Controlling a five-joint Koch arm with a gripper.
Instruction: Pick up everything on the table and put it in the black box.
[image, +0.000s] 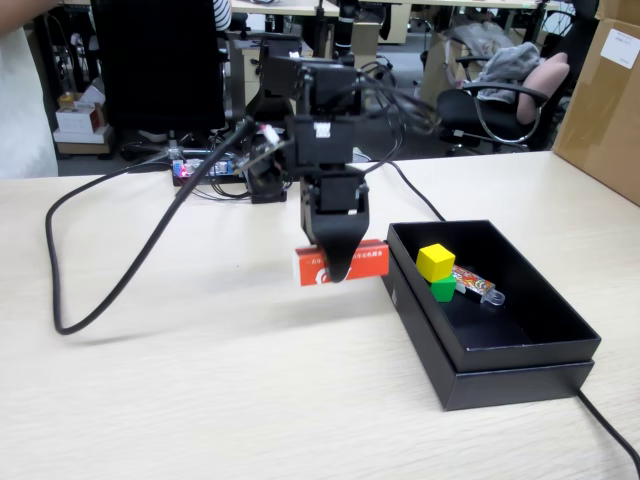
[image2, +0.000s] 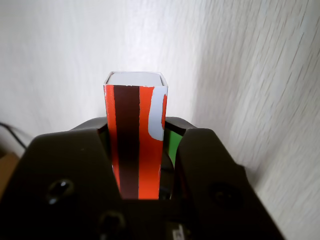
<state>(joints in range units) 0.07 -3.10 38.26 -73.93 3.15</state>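
Carton first: the long red-and-white rectangular carton with the black stripe (image: 341, 264) is up off the wide light beige wood-grain desk top (image: 200, 380), pinched across its middle by the black gripper (image: 340, 277), and the wrist view confirms it, with the striped carton (image2: 136, 140) wedged tight between the two dark jaws and its white end pointing away from the camera. In the fixed view its long axis runs left to right, roughly level, and its right end sits just beside the near-left wall of the shallow matte black rectangular box (image: 520, 375), possibly touching the rim; I cannot tell which. So the box lies to the right of the clamped carton, and by my reading the carton has to travel right, and likely a touch higher, to clear that wall before any release. Inside the box already: a small yellow cube (image: 436, 261) resting above a small green cube (image: 443, 289), with a small orange-patterned stick with a clear end (image: 476, 284) just beside them. Black cables (image: 110, 260) trail across the desk on the left.
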